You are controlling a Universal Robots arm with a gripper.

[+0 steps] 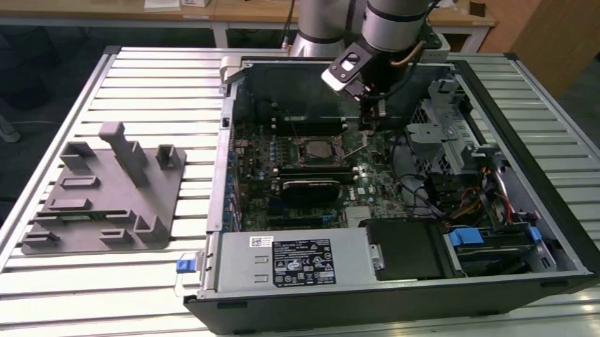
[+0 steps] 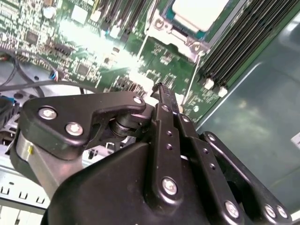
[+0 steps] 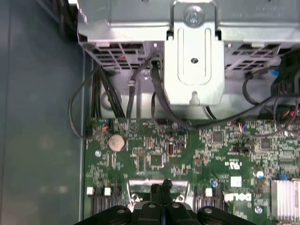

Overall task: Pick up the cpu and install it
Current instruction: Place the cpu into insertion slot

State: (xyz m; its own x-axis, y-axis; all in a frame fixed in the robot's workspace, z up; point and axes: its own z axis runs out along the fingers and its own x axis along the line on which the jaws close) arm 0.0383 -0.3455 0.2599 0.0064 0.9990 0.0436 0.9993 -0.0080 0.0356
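On the exterior view's left, a grey moulded plastic fixture plate (image 1: 103, 203) with upright posts lies on the slatted silver metal table (image 1: 150, 91). Beside it, toward the middle, the black open computer case (image 1: 394, 305) lies on its side, showing the green circuit motherboard (image 1: 375, 182).

Near the middle of that board is the square metal-framed socket (image 1: 296, 142). The cpu (image 1: 315, 149), a small flat square chip with a silver top, sits inside it. In the second wrist view the cpu (image 2: 199, 10) shows as a pale, shiny square lying flat within the socket (image 2: 161, 28).

Just to the exterior view's right of the socket, the silver and grey robot arm (image 1: 394, 24) reaches down into the case from the far side. Its wrist is tilted and the black gripper (image 1: 369, 128) points down at the board, near the cpu but apart from it. In both wrist views the gripper (image 2: 161, 89) (image 3: 161, 186) has its two fingers pressed together, and I can see nothing between them. The tips do not touch the board.

Further right stands a silver sheet-metal drive cage (image 1: 450, 133) with bundled dark cables (image 1: 422, 196) below it.
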